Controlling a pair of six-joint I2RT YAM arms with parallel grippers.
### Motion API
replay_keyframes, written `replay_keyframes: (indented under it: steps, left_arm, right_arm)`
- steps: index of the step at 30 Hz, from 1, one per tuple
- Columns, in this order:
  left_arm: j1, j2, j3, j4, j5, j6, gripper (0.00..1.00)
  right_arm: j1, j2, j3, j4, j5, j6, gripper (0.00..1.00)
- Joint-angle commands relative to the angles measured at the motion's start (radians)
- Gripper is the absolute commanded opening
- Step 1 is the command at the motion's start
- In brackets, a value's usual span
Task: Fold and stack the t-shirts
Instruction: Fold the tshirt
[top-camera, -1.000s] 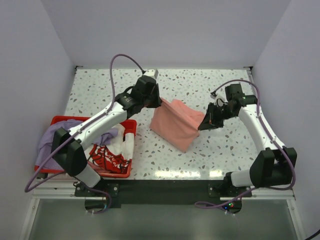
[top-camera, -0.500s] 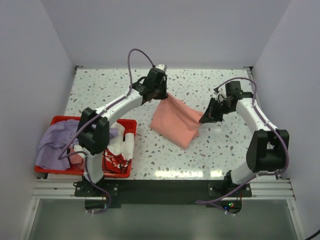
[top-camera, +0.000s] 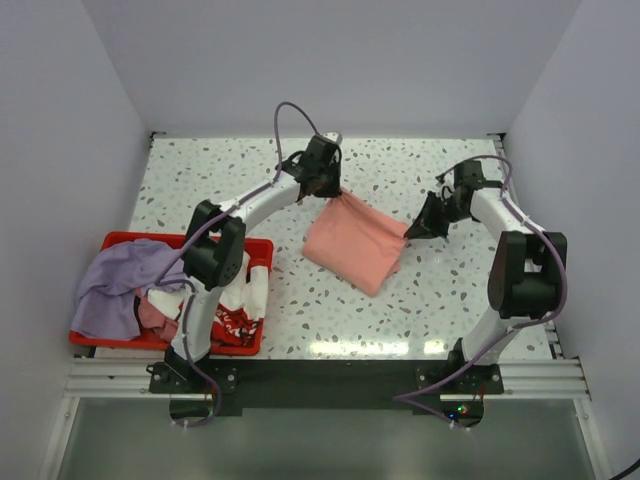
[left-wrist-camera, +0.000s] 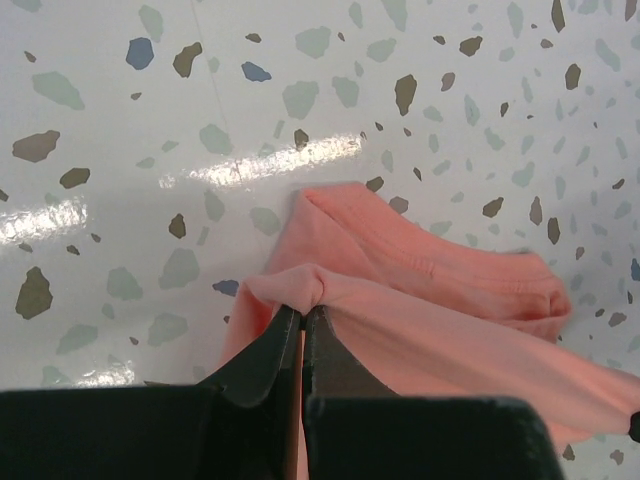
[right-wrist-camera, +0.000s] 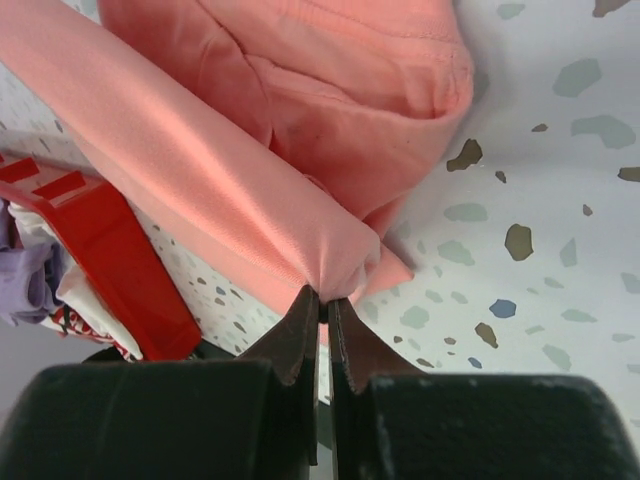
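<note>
The salmon-pink t-shirt hangs bunched between my two grippers over the middle of the speckled table, its lower part resting on the table. My left gripper is shut on its far left corner, with a fold of pink cloth pinched at the tips. My right gripper is shut on its right corner; the pink cloth bulges just past the tips. The lavender-purple t-shirt and the white t-shirt with red print lie in the red crate at the left.
The red plastic crate stands at the table's near left, its corner also showing in the right wrist view. White walls close in the table on three sides. Purple cables loop above both arms.
Both grippers have moved toward the far side of the table, carrying the pink t-shirt's held corners with them. The left arm has stretched out farther; the cloth's near edge has shifted slightly back.
</note>
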Motion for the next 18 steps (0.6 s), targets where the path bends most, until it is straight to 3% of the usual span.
replay_keyframes:
  steps: [1, 3, 4, 6, 7, 8, 9, 10, 18]
  left_arm:
    - [0.023, 0.038, 0.084, 0.024, -0.004, 0.041, 0.01]
    - [0.023, 0.07, 0.114, -0.011, -0.018, 0.036, 0.02]
    - [0.023, 0.079, 0.141, -0.025, -0.035, 0.036, 0.14]
    - [0.023, 0.087, 0.164, -0.052, -0.045, 0.035, 0.39]
    - [0.023, 0.081, 0.166, -0.054, -0.05, 0.036, 0.67]
    - [0.023, 0.072, 0.163, -0.053, -0.053, 0.036, 0.77]
    - [0.022, 0.047, 0.157, -0.045, -0.056, 0.038, 0.85]
    - [0.022, 0.032, 0.132, -0.042, -0.061, 0.038, 1.0]
    - [-0.017, -0.172, -0.076, 0.033, -0.052, 0.024, 1.0]
  right_arm:
    - [-0.014, 0.01, 0.034, 0.029, 0.064, 0.024, 0.04]
    - [-0.017, 0.03, 0.034, 0.038, 0.081, 0.025, 0.14]
    - [-0.019, 0.04, 0.045, 0.037, 0.085, 0.027, 0.25]
    - [-0.02, 0.053, 0.06, 0.037, 0.09, 0.027, 0.3]
    - [-0.02, 0.053, 0.073, 0.038, 0.081, 0.022, 0.46]
    - [-0.02, 0.047, 0.077, 0.043, 0.075, 0.019, 0.65]
    - [-0.02, 0.031, 0.082, 0.043, 0.075, 0.015, 0.98]
    - [-0.02, 0.015, 0.088, 0.037, 0.095, 0.008, 0.99]
    - [0.007, -0.167, -0.008, 0.04, 0.099, 0.004, 0.99]
